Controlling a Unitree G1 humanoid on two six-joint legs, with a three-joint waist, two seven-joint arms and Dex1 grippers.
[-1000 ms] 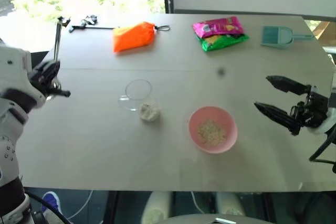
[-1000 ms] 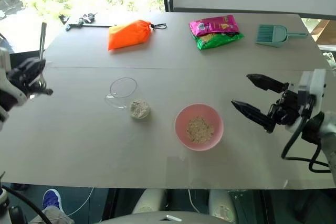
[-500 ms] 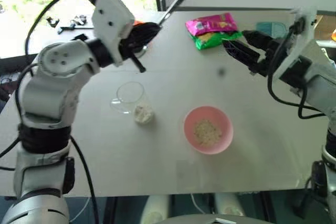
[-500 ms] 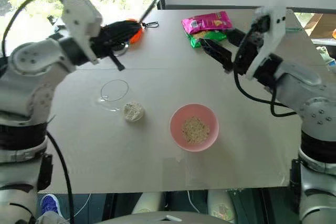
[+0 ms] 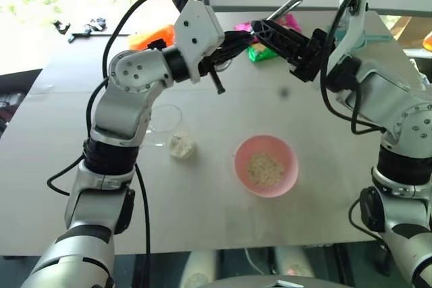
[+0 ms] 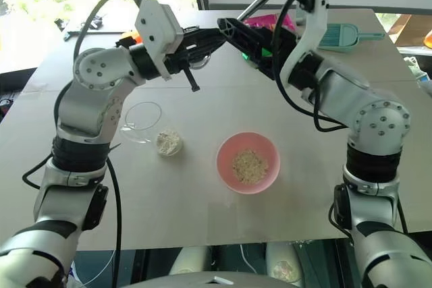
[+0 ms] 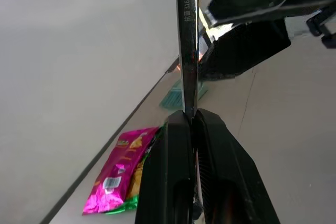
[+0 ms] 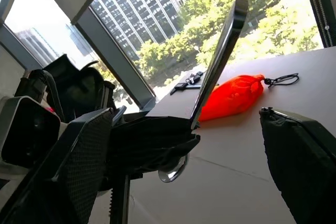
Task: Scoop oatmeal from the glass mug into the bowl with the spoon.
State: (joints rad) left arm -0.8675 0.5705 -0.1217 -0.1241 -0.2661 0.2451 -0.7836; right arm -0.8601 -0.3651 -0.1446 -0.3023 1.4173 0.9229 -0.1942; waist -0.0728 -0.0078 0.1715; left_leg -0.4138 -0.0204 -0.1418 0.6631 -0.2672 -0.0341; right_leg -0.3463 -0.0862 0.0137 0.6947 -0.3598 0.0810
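Left wrist view: the slim silver spoon [image 7: 187, 40] is clamped by the closed left hand [image 7: 191, 124]; engraved lettering is seen there. Elsewhere, the right hand [image 5: 280, 35] is spread open beside it.

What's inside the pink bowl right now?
The bowl holds a small heap of pale oatmeal at its middle, with bare pink wall around it. Nothing else shows in it; what lies under the oatmeal is covered.
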